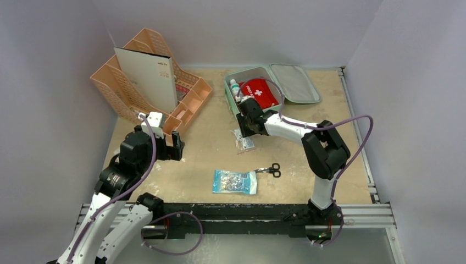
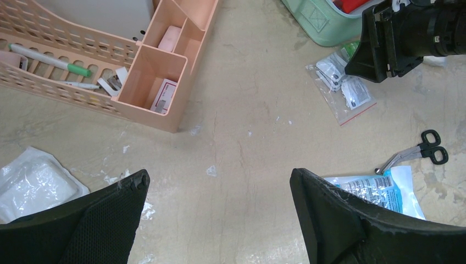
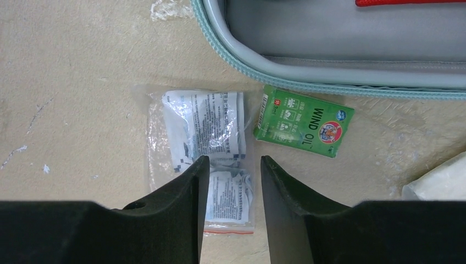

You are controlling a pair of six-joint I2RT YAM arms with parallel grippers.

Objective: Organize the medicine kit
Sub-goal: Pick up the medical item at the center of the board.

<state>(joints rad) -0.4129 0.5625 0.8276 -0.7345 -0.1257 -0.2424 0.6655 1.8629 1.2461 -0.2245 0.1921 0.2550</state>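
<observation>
The left arm (image 1: pixel 120 168) and right arm (image 1: pixel 287 127) share white tubular links, bulky black joint housings and a thin purple cable (image 1: pixel 360 118) looping alongside, the right gripper (image 3: pixel 234 160) has matte black wedge-shaped fingers (image 3: pixel 165 220), and the base rail (image 1: pixel 236 212) at six o'clock is black.

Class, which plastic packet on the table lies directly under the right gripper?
The clear zip bag of white sachets, beside the green Wind Oil box; the blue packet lies nearer the scissors.
</observation>
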